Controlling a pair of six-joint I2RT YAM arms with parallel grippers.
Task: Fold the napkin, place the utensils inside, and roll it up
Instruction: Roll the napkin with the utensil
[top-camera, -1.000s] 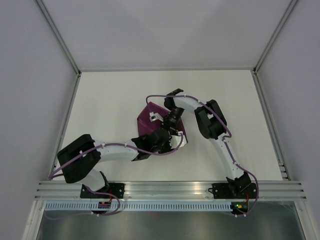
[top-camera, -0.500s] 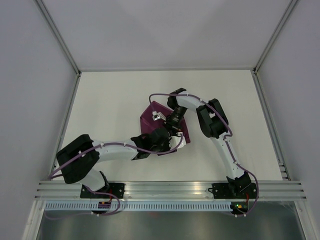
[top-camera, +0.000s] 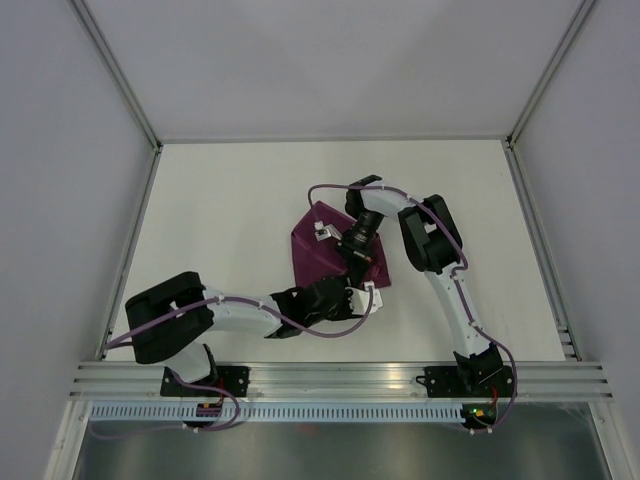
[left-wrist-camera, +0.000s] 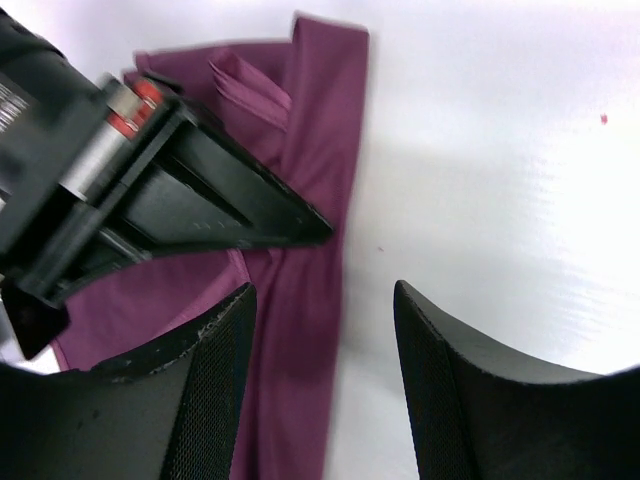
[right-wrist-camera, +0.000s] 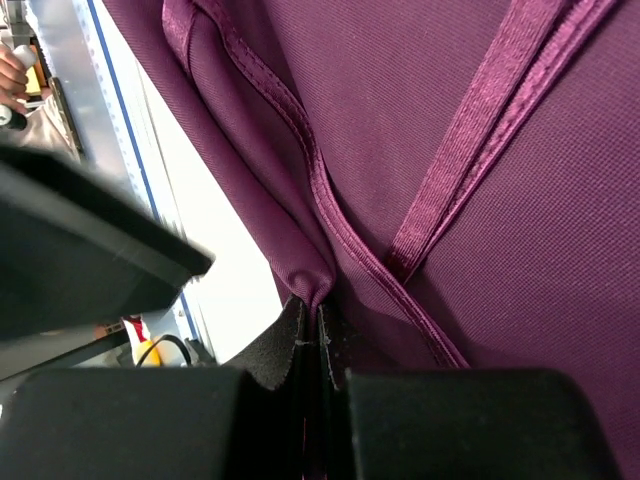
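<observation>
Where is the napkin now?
Top view: the napkin lies centrally on the table; the right tool pinches a fold, the left tool stands open over its edge.

**Fixed surroundings of the work cell, in overhead and wrist views.**
A matte white table (top-camera: 230, 220) is bounded by pale grey walls (top-camera: 60, 150) and slanting aluminium posts (top-camera: 118, 75). A ribbed aluminium rail (top-camera: 340, 378) runs along its near edge, with a slotted white strip (top-camera: 340, 410) and a grey metal sheet (top-camera: 350, 450) below. A tiny red speck (left-wrist-camera: 603, 119) lies on the table. A blurred yellow object (right-wrist-camera: 150, 352), possibly a cable, shows beside the strip.
</observation>
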